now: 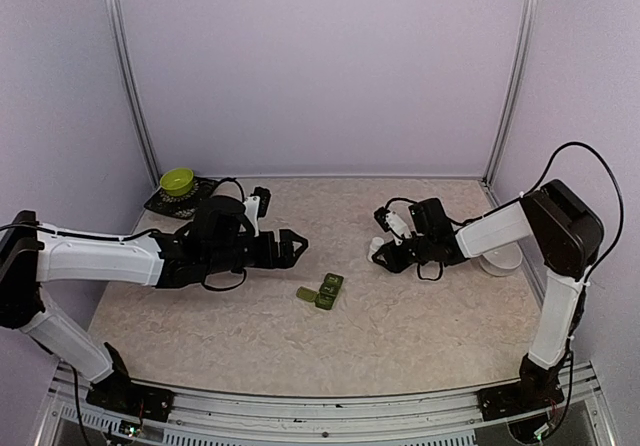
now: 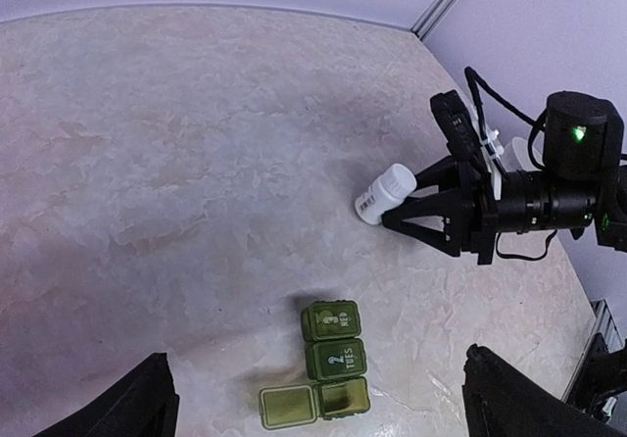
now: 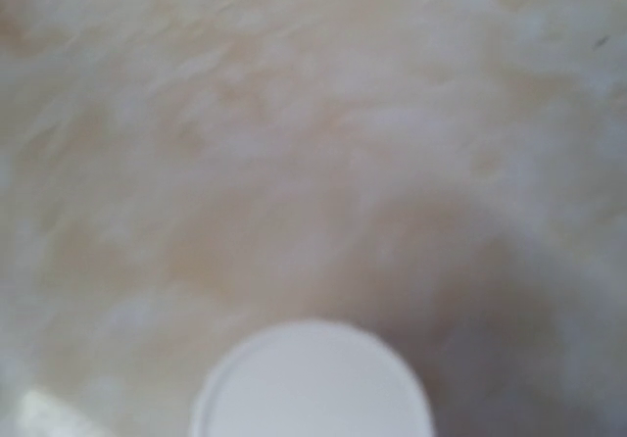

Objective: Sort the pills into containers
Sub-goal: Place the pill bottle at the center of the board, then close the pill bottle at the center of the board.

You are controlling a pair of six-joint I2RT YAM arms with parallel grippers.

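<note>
Top external view: the left gripper (image 1: 290, 248) is hovering well above the marbled table (image 1: 420, 336), its jaws spread wide and holding nothing. The right gripper (image 1: 384, 256) is pinching a small white bottle (image 2: 385, 192), which is tilting with one end down toward the tabletop. The containers (image 2: 331, 364) are sitting on the table between the two arms, touching neither gripper. One end compartment is standing open with its lid folded out flat. The other two lids are lying shut. A green bowl (image 1: 177, 180) is resting on a dark mat (image 1: 200, 200) in the far left corner.
</note>
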